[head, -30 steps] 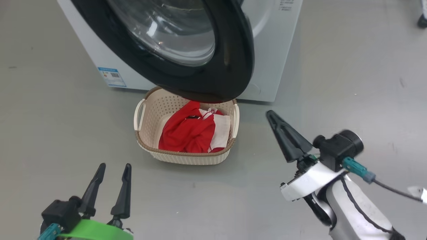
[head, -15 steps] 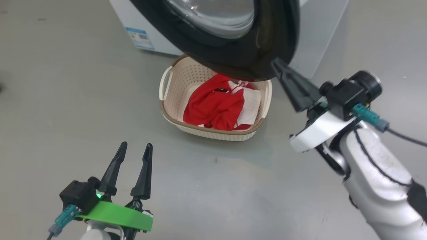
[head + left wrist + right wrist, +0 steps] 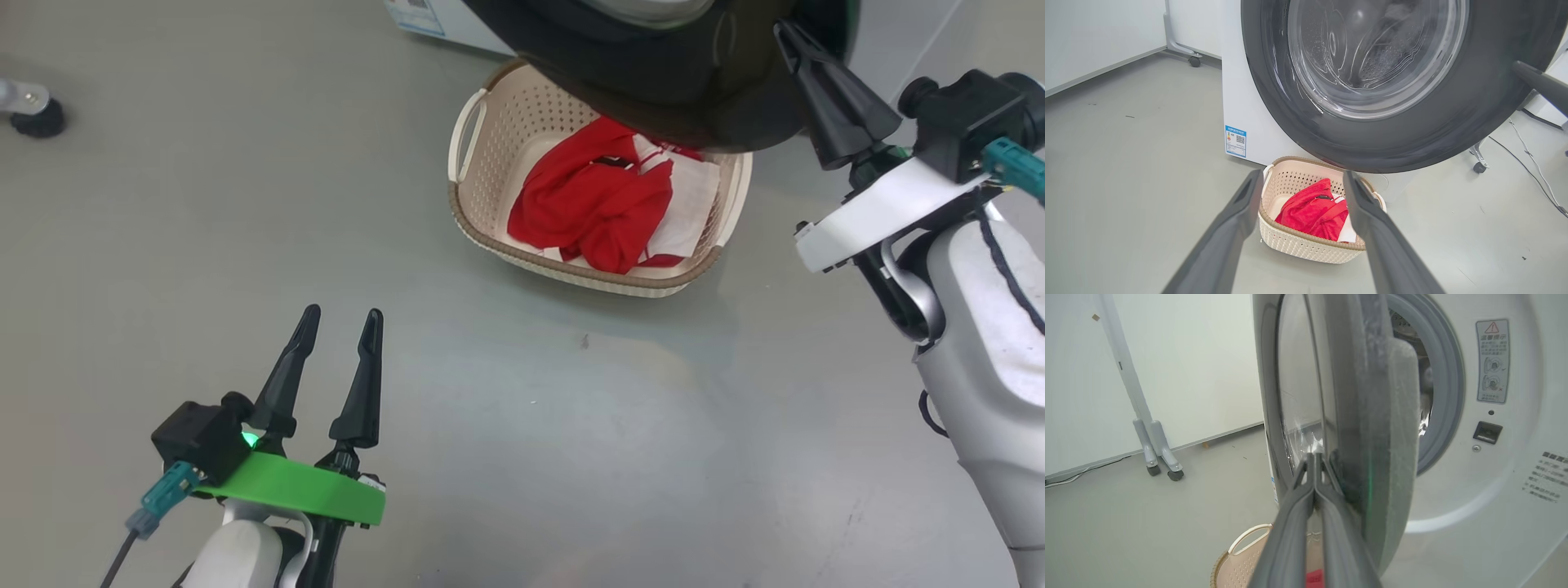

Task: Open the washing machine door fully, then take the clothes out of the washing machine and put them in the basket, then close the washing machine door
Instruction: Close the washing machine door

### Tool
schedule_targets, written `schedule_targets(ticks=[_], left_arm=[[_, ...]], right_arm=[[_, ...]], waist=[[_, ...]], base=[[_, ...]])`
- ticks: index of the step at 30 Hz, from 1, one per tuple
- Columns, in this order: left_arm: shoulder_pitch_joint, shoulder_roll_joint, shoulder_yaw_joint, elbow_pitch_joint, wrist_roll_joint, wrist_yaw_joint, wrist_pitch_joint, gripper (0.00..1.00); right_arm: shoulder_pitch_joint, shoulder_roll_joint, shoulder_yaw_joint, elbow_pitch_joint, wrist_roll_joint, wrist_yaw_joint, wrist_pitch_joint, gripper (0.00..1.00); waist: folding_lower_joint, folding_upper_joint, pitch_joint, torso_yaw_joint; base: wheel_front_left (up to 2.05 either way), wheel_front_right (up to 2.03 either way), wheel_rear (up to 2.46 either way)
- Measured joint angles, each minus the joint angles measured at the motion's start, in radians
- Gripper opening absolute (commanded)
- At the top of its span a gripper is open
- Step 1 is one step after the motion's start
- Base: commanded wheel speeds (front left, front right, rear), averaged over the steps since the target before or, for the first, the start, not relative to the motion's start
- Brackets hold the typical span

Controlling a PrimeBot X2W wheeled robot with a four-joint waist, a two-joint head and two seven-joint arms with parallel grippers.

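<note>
Beneath the glossy black washing machine door [image 3: 653, 98], red clothes [image 3: 588, 204] lie in the basket [image 3: 510, 122]. The right gripper [image 3: 784, 28] is pinched together; the left gripper [image 3: 343, 314] is wide and empty. From the right wrist view I see the grey drum mouth [image 3: 1453, 396].

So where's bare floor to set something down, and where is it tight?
Bare floor lies between the left gripper and the basket, and left of the basket. Crowded: the basket, holding the clothes, under the washing machine door, right gripper at its edge.

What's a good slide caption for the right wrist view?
Closed right gripper at the rim of the open washing machine door, basket below.
</note>
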Motion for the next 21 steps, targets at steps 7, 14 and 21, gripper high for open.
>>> schedule_targets(ticks=[7, 14, 21], left_arm=[[-0.017, -0.011, 0.002, 0.022, 0.0, 0.0, 0.0, 1.0], [-0.037, -0.028, -0.008, 0.03, -0.001, -0.001, 0.0, 1.0], [-0.069, -0.035, -0.031, 0.037, -0.004, -0.001, 0.0, 1.0]], right_arm=[[-0.042, -0.009, -0.033, 0.043, 0.014, 0.009, 0.006, 0.0], [-0.119, -0.037, -0.055, 0.065, 0.015, 0.009, 0.025, 0.0], [-0.194, -0.071, -0.102, 0.086, 0.021, 0.008, 0.044, 0.0]], waist=[[0.0, 0.0, 0.04, 0.032], [0.0, 0.0, 0.074, 0.047], [0.0, 0.0, 0.113, 0.064]], base=[[0.0, 0.0, 0.0], [0.0, 0.0, 0.0], [0.0, 0.0, 0.0]])
